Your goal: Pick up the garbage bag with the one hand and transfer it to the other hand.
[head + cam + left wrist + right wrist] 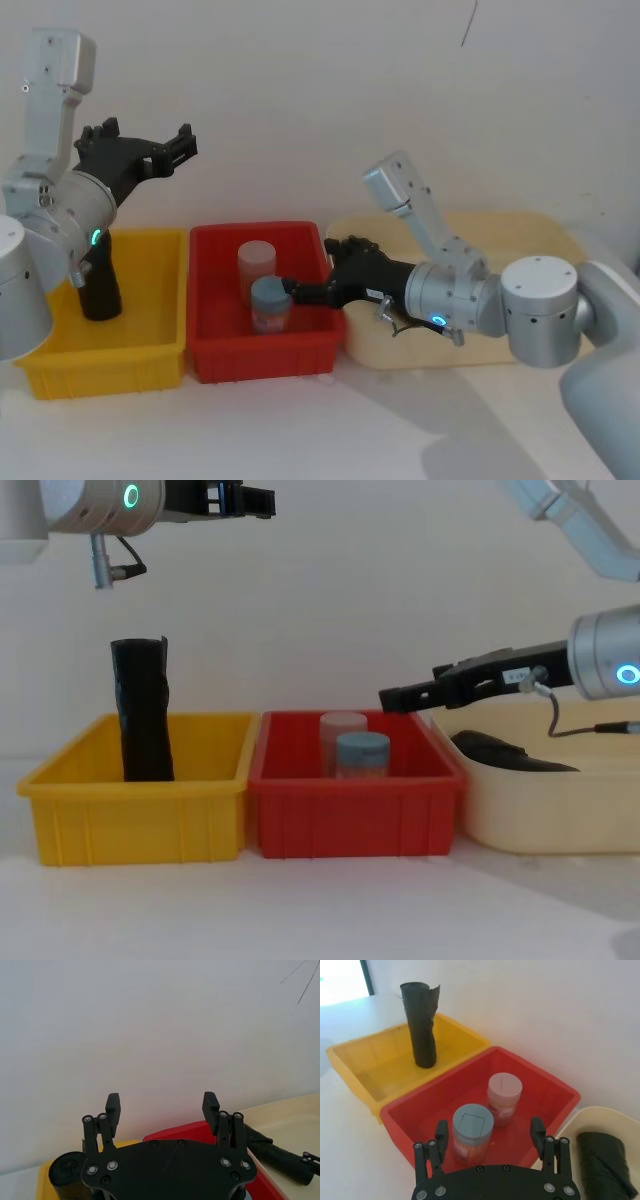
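Tabletop (300, 430), white, is carrying a yellow bin (100, 362), a red bin (260, 360) and a cream bin (400, 355) in a row. The garbage bag (602, 1160) is lying in the cream bin. The right gripper (300, 293) is reaching over the red bin beside a blue-capped jar (270, 303), fingers apart and empty. The left gripper (178, 148) is hanging high above the yellow bin, fingers wide and holding nothing. A plain white wall (300, 80) is closing the room behind.

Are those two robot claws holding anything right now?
No. The left gripper is open in the air above the yellow bin, and the right gripper is open over the red bin. Nothing is between their fingers.
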